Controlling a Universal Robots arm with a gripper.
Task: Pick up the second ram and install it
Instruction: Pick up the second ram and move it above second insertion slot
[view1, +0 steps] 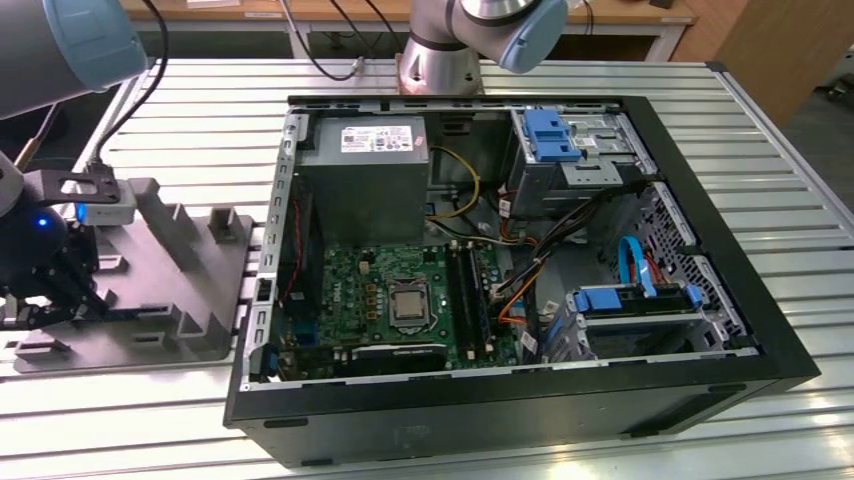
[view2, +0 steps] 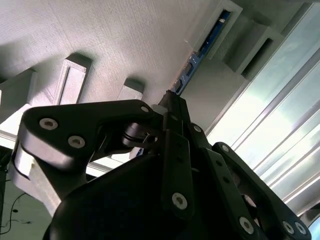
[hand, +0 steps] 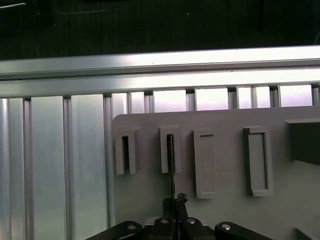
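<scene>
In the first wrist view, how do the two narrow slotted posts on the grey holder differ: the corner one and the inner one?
The inner post has the second ram standing in its slot; the corner post shows a dark, empty-looking slot. The hand is shut on the ram just off the inner post; nothing touches the corner post. Both are narrow, grey and alike in size.

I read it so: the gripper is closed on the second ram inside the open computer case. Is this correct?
Only the place is wrong. The gripper is closed on the second ram, but the ram stands in a slot of the grey holder beside the computer case, at the exterior view's left. The second wrist view shows this.
</scene>
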